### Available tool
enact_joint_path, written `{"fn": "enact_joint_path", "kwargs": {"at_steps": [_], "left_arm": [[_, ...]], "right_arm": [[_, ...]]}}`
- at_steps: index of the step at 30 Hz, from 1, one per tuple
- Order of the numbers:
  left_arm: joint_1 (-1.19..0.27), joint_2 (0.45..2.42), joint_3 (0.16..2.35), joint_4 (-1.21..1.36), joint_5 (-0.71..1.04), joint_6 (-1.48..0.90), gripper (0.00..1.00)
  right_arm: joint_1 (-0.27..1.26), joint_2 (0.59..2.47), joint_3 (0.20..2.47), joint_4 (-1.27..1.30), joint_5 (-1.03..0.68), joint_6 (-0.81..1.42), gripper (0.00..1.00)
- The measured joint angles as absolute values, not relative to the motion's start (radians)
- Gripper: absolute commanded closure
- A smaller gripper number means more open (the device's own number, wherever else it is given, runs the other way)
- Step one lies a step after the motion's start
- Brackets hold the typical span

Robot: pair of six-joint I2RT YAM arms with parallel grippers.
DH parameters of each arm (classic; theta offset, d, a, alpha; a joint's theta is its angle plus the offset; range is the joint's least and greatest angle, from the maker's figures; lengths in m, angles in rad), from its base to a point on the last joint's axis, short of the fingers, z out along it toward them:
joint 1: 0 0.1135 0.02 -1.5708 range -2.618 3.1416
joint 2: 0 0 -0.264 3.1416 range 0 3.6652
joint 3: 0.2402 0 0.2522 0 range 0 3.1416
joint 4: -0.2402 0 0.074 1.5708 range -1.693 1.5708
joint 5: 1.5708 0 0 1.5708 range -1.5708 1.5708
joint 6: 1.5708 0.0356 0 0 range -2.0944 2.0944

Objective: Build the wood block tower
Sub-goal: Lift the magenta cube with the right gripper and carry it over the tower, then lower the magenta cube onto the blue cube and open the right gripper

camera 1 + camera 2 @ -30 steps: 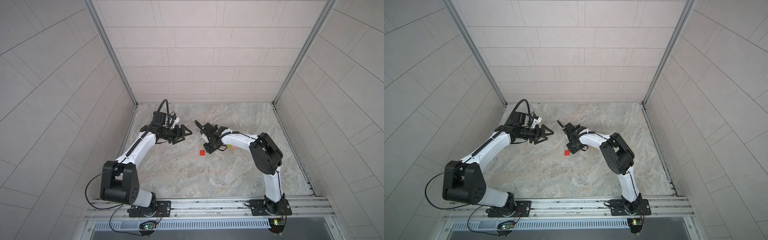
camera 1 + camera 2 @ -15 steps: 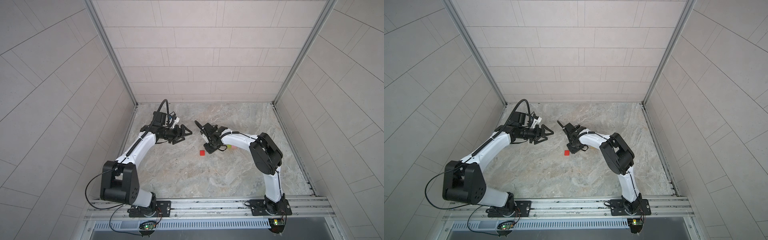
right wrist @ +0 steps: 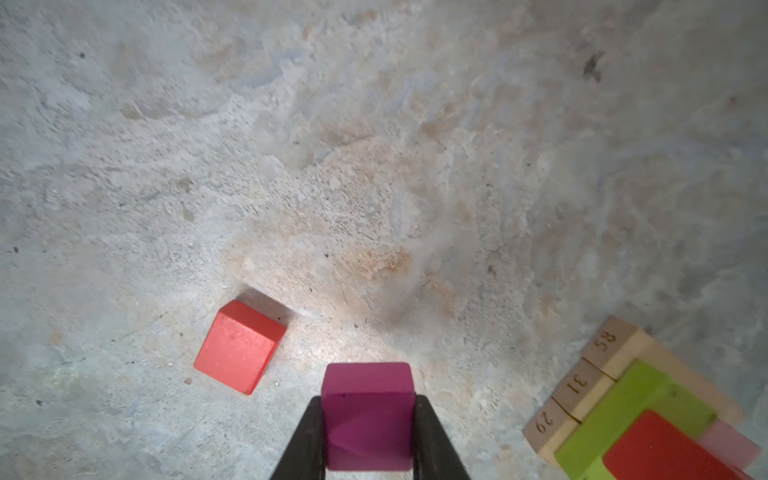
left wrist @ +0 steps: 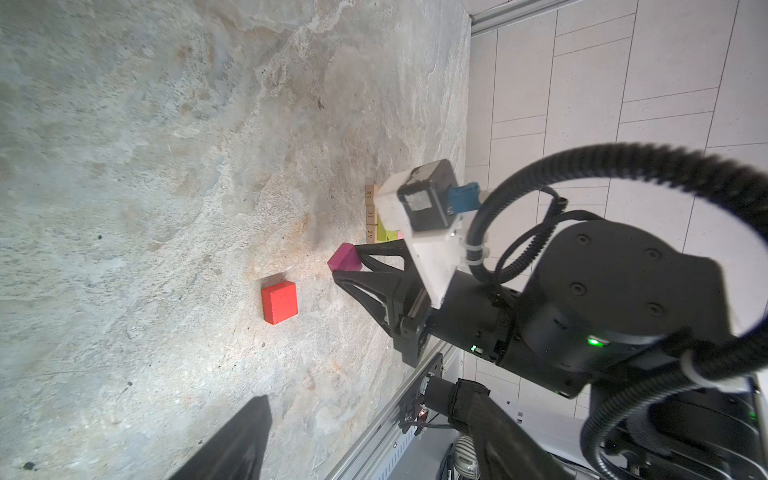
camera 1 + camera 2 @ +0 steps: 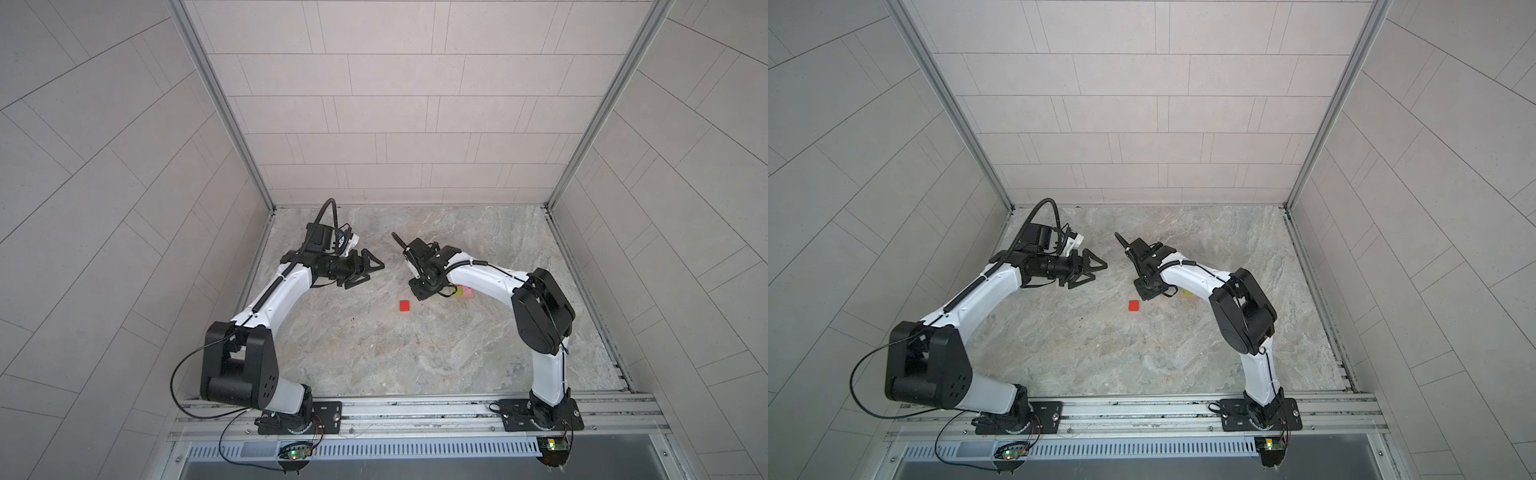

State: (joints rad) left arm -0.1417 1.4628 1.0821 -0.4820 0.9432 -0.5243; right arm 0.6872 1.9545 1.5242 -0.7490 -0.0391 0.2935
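Right gripper (image 3: 368, 400) clamped on one magenta cube (image 3: 368, 419), left gripper (image 5: 371, 271) jaws apart, one red cube (image 5: 404, 306) loose at tabletop (image 5: 374, 353) middle, wood block tower (image 3: 640, 403) nearer the right edge, three tan bars (image 3: 582, 384) written 29, 31, 58

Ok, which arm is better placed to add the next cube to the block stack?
Right. The right hand is shut on the magenta cube, and the partly built stack sits close beside it. The left hand is open and empty, farther from the stack, and would first have to pick up the loose red cube.
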Motion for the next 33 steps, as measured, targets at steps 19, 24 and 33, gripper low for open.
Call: {"fn": "enact_joint_path", "kwargs": {"at_steps": [19, 24, 33], "left_arm": [[-0.142, 1.463, 1.082, -0.482, 0.944, -0.524, 0.18], [-0.142, 1.463, 1.082, -0.482, 0.944, -0.524, 0.18], [-0.142, 1.463, 1.078, -0.481, 0.947, -0.525, 0.18]], "right_arm": [[0.53, 1.746, 1.579, -0.947, 0.009, 0.486, 0.77], [0.479, 1.704, 1.53, -0.949, 0.009, 0.507, 0.77], [0.429, 1.693, 1.465, -0.944, 0.007, 0.52, 0.77]]}}
